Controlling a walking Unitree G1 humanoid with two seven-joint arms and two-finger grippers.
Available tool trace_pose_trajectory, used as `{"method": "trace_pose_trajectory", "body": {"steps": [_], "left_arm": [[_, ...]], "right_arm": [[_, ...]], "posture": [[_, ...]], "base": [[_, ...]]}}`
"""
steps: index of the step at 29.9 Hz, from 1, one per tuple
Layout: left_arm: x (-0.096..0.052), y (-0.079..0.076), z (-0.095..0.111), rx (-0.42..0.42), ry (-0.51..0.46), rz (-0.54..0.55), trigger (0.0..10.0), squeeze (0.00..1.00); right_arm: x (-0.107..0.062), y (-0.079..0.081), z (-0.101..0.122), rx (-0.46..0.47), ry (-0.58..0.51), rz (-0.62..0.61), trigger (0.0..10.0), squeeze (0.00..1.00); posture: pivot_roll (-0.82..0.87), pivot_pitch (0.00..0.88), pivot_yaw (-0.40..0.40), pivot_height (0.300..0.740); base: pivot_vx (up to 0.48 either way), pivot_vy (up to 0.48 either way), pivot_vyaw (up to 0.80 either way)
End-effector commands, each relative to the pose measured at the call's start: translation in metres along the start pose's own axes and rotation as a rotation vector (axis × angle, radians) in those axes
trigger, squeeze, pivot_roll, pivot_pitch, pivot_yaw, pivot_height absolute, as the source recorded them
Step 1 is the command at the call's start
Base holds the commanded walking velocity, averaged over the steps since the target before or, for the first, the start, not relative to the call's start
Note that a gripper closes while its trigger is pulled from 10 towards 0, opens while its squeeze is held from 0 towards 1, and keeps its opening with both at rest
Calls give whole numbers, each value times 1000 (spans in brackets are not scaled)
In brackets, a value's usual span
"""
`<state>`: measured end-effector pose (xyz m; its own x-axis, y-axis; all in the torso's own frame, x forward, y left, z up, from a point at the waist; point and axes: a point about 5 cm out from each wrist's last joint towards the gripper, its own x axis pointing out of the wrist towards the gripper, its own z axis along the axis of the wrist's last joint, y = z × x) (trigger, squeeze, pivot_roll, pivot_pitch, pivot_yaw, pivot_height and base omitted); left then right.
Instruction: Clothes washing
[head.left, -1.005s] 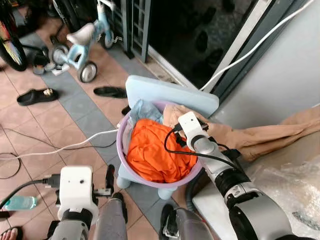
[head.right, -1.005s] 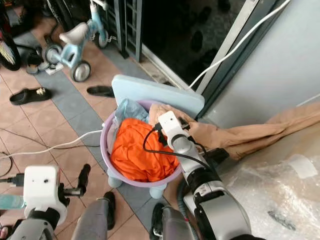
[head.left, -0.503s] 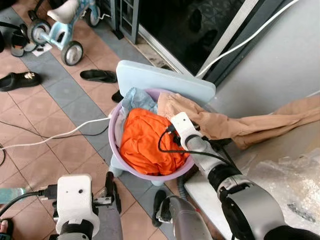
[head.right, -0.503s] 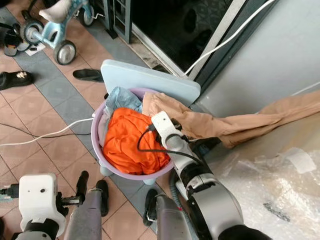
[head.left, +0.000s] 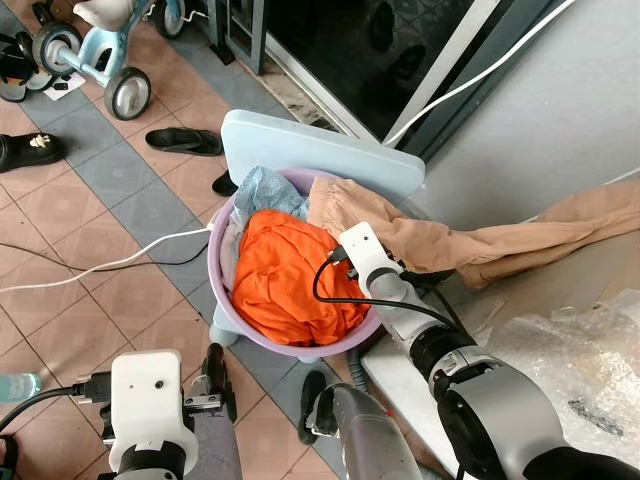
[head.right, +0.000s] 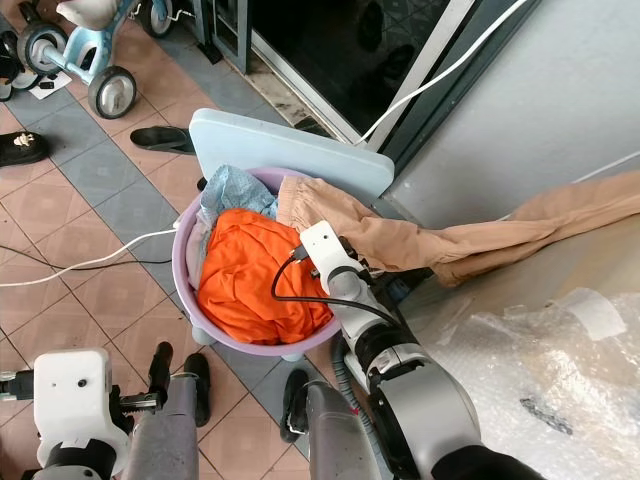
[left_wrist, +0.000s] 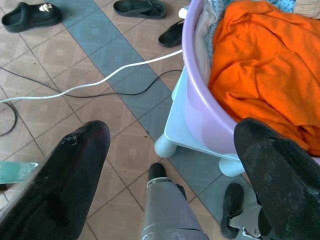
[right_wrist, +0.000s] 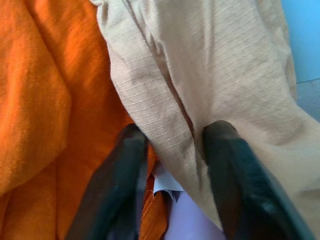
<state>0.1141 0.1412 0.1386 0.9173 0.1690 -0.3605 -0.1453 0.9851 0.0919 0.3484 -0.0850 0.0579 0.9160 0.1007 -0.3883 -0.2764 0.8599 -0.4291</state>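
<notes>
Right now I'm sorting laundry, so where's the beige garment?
The beige garment drapes from the purple basin rightward beside the orange cloth, the right gripper straddling it.

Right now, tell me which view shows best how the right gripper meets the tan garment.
The right wrist view: the right gripper straddles a fold of the tan garment over the orange cloth. The eye views show the garment trailing out of the purple basin, with the wrist hiding the fingers.
</notes>
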Motion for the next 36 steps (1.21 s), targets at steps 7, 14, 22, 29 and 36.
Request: {"method": "trace_pose_trajectory", "body": {"steps": [7,14,22,29,36], "left_arm": [[0,4,-1,6,15,34,10000,0],[4,6,-1,10,5,48,10000,0],[12,5,-4,-46,21,82,10000,0],[35,8,3,-35,-43,86,10000,0],[77,4,17,-9,-140,57,10000,0]], "right_arm": [[0,-5,-8,54,36,-14,0,0],[2,-14,-4,99,22,-39,0,0],[4,-28,5,138,-12,-42,0,0],[7,-52,28,122,-127,-23,0,0],[-1,-128,66,160,-301,-211,0,0]], "posture": [[239,368,-230,740],[236,354,-237,740],[227,315,-238,740],[206,222,-210,740],[148,64,-157,740]], "base": [[0,0,0],[0,0,0],[0,0,0],[0,0,0],[0,0,0]]}}
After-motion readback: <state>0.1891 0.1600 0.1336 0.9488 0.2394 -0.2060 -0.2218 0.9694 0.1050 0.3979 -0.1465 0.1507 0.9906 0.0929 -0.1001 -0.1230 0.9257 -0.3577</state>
